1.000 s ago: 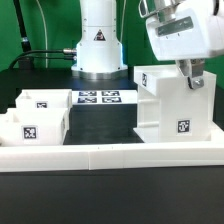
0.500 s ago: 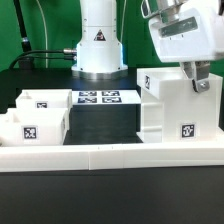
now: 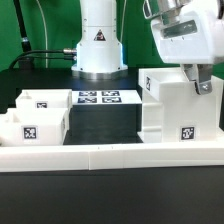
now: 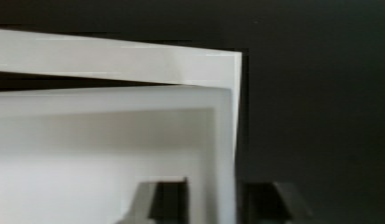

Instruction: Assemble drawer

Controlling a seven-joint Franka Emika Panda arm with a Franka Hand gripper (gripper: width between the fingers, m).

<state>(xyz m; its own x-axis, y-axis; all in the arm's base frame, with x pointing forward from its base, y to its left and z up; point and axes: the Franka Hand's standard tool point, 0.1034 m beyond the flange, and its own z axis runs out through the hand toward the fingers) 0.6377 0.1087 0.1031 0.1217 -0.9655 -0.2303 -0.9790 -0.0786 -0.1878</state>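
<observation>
Drawer parts on the black table (image 3: 100,122), seen from the exterior and wrist views. The housing (image 3: 172,105) stands at the exterior view's right, just behind the low white border wall (image 3: 110,156), with its square-tagged wall turned towards the camera. In the wrist view the housing (image 4: 100,60) shows thin wall edges meeting at a corner around a pale hollow, so its open side appears to face upward. Its longer visible side runs roughly along the border wall, left to right in the exterior view; its depth away from the camera cannot be judged, so the true long axis is uncertain.

The gripper (image 3: 197,80) reaches down onto the housing's top edge near the exterior view's right. In the wrist view the gripper (image 4: 215,205) has its dark fingers (image 4: 162,205) on either side of one thin wall, still narrowly spaced but opening to let it go.

The two trays lie well apart from the housing at the exterior view's left: the front tray (image 3: 48,124) just behind the border wall and the rear tray (image 3: 45,99) just behind it, each open upward with a tag towards the camera. The marker board (image 3: 100,98) lies between trays and housing, before the robot base (image 3: 97,45)
</observation>
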